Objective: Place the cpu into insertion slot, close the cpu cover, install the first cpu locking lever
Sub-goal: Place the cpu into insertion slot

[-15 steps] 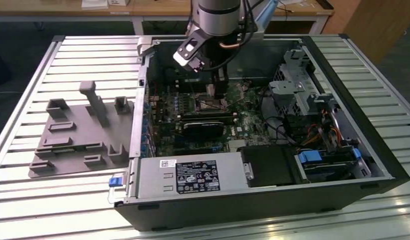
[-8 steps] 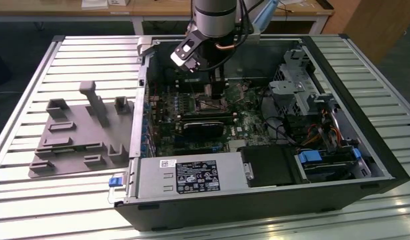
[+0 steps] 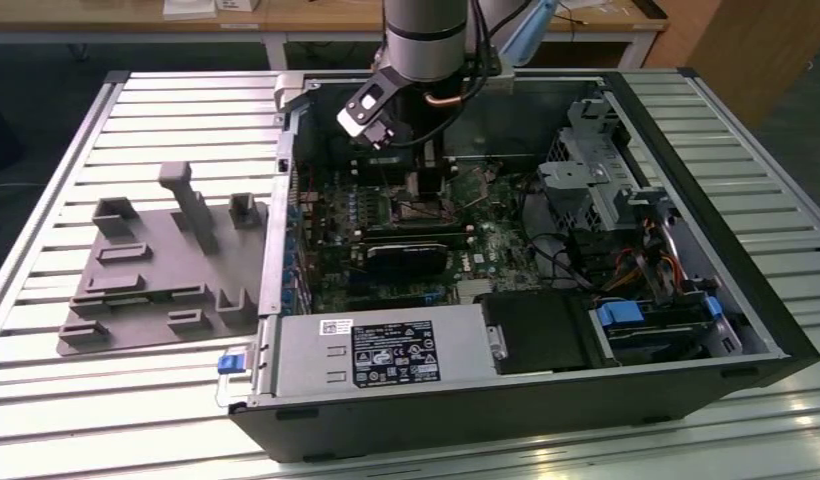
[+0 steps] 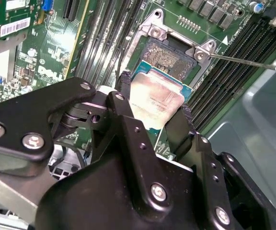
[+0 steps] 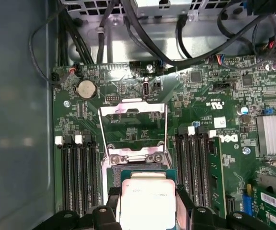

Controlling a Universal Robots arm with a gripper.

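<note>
Slatted metal table (image 3: 63, 380) in the exterior view, carrying an open computer case (image 3: 517, 410) laid on its side, with a grey moulded tray (image 3: 143, 290) beside it on the exterior view's left. Behind, a wooden desk (image 3: 317, 15), cut off by the picture's edge. Reaching down into the case, the robot arm (image 3: 430, 40), its lower end lost among dark parts and hard to make out there.

Clamped on the cpu (image 4: 155, 108) in the second wrist view: the gripper (image 4: 155, 96), with one black finger (image 4: 123, 84) on each of two opposite edges and the dull silver face turned up. Near edge of the chip visible between the fingers in the second wrist view. Held at the insertion slot (image 4: 169, 57), overlapping its near rim as seen and not seated. Whether touching that rim or hanging over it, cannot tell. Socket recess open, partly hidden by the chip.

Swung back and away from the socket in the first wrist view, the cpu cover (image 5: 133, 111), with green board visible through its window. Thin metal rod (image 4: 238, 61) reaching from a socket corner across the black memory slots (image 4: 224, 91). Around the socket, the green motherboard (image 5: 200, 96) with a round coin battery (image 5: 86, 88), black cables (image 5: 75, 40) along the board's edge, and a silver heatsink (image 5: 274, 136) cut off by the picture's edge.
</note>
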